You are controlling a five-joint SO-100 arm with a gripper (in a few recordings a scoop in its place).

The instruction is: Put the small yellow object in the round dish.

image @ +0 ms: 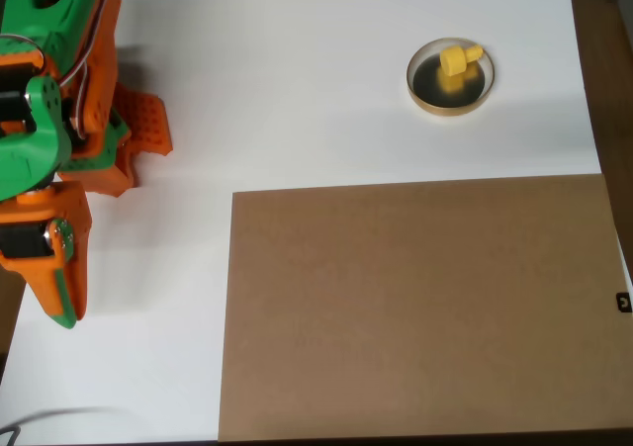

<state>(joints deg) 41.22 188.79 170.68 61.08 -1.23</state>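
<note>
The small yellow object [458, 60] lies inside the round dish [447, 111], resting toward its upper right rim, with its reflection showing on the dark glossy bottom. The dish stands on the white table at the upper right of the overhead view. My green and orange arm is folded at the far left edge. Its gripper [63, 306] points down the picture near the left edge, far from the dish. The orange and green fingers lie together, shut, and hold nothing.
A large brown board [415, 308] covers the lower right of the white table [297, 80]. An orange ribbed piece of the arm's base [148, 122] juts out at the upper left. The table's right edge runs just beyond the dish.
</note>
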